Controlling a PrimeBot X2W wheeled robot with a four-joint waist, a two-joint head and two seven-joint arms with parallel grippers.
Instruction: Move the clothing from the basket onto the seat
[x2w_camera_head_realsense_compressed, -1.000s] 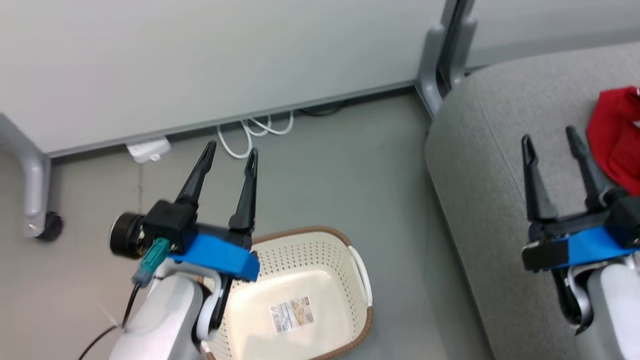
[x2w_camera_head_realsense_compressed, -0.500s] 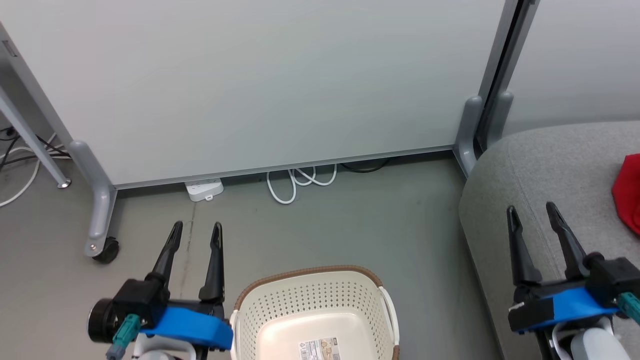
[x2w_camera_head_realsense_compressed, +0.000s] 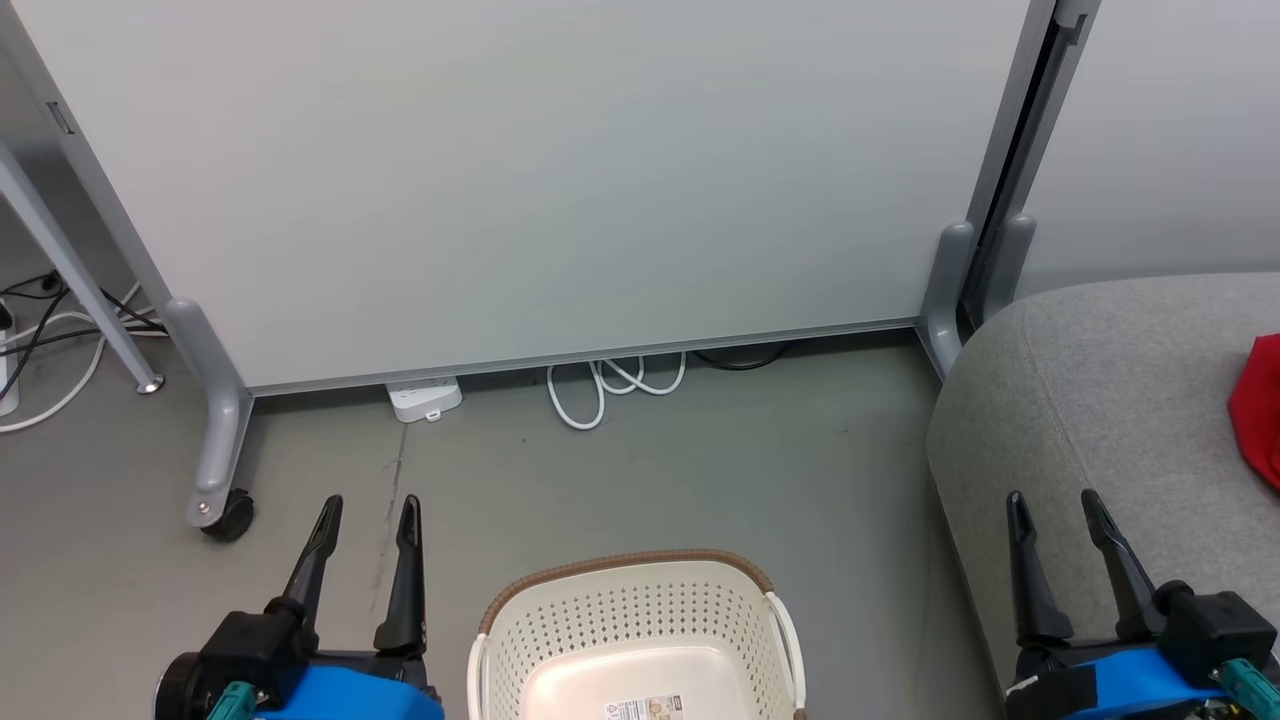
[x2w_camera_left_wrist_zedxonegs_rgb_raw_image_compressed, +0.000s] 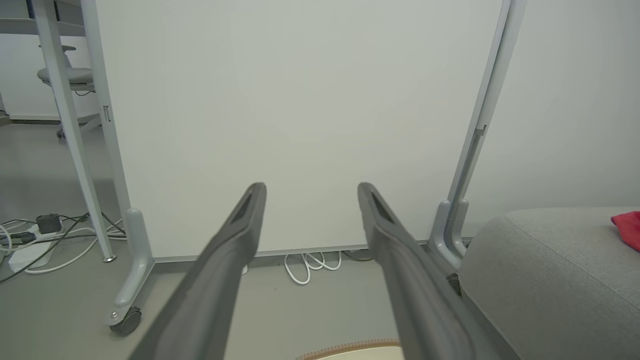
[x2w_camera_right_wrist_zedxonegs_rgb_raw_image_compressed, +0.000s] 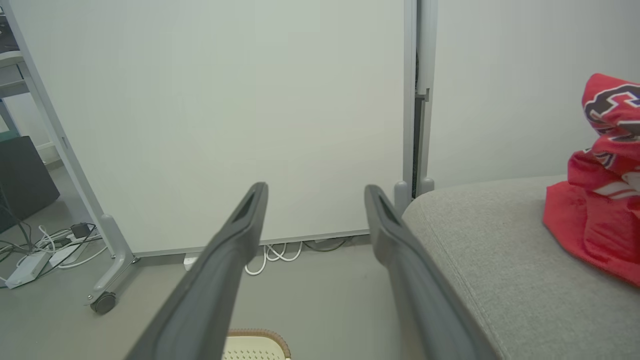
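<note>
The cream-white basket (x2w_camera_head_realsense_compressed: 640, 640) with its brown rim stands on the floor at the bottom middle of the head view, and nothing but a label lies inside. The red clothing (x2w_camera_right_wrist_zedxonegs_rgb_raw_image_compressed: 595, 200) is heaped on the grey seat (x2w_camera_head_realsense_compressed: 1090, 400) at the right; black and white markings show on its top fold. My left gripper (x2w_camera_head_realsense_compressed: 368, 508) hangs open to the left of the basket. My right gripper (x2w_camera_head_realsense_compressed: 1052, 503) is open over the seat's near left edge, apart from the clothing. Both hold nothing.
A pale partition panel (x2w_camera_head_realsense_compressed: 560, 180) on grey castor legs (x2w_camera_head_realsense_compressed: 215, 440) stands behind the basket. White cables (x2w_camera_head_realsense_compressed: 610, 385) and a power strip (x2w_camera_head_realsense_compressed: 425, 398) lie at its foot. More cables (x2w_camera_left_wrist_zedxonegs_rgb_raw_image_compressed: 30, 240) lie at the far left. Grey floor spreads between the basket and the panel.
The head camera has tilted up and back, so basket and seat slid lower in the picture. Both grippers sit lower in view and stay open. The clothing now shows less at the right edge.
</note>
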